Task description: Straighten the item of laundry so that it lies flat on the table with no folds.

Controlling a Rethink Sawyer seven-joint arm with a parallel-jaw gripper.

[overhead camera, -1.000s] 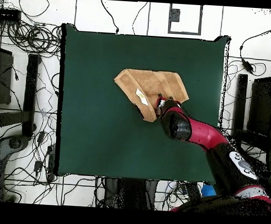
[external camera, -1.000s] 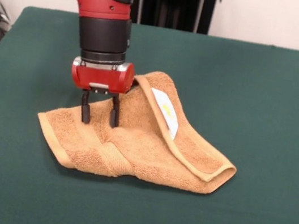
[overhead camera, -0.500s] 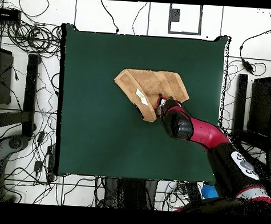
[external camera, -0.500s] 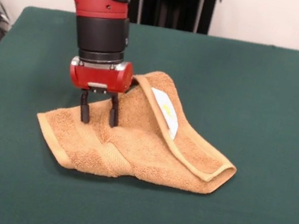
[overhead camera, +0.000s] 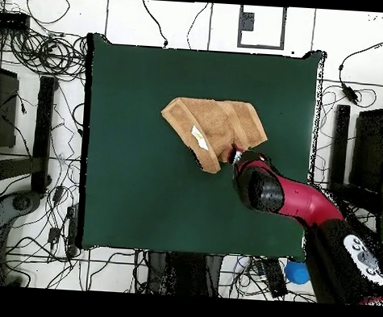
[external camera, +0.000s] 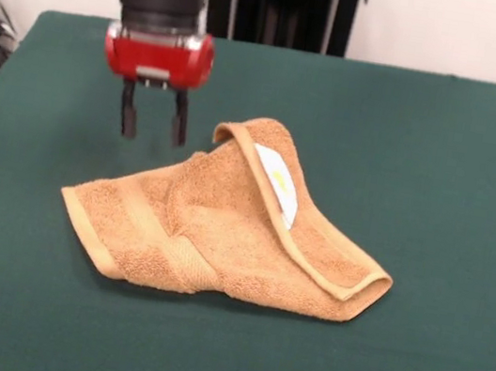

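The orange-tan towel [external camera: 222, 229] lies folded and rumpled on the green table [external camera: 442, 161]. One corner is folded over the middle and shows the white care label [external camera: 276, 186]. My gripper [external camera: 153, 122] hangs open above the table, up and to the left of the towel, holding nothing. In the overhead view the towel [overhead camera: 213, 124] sits near the table's [overhead camera: 128, 185] centre, and my arm's red end [overhead camera: 254, 177] is just below its lower right corner.
Cables and stands [overhead camera: 37, 99] lie on the floor around the table. A dark frame [external camera: 279, 0] stands behind the table's far edge.
My gripper has risen off the towel and drawn back to the left and away from it, still open. The towel has kept its shape.
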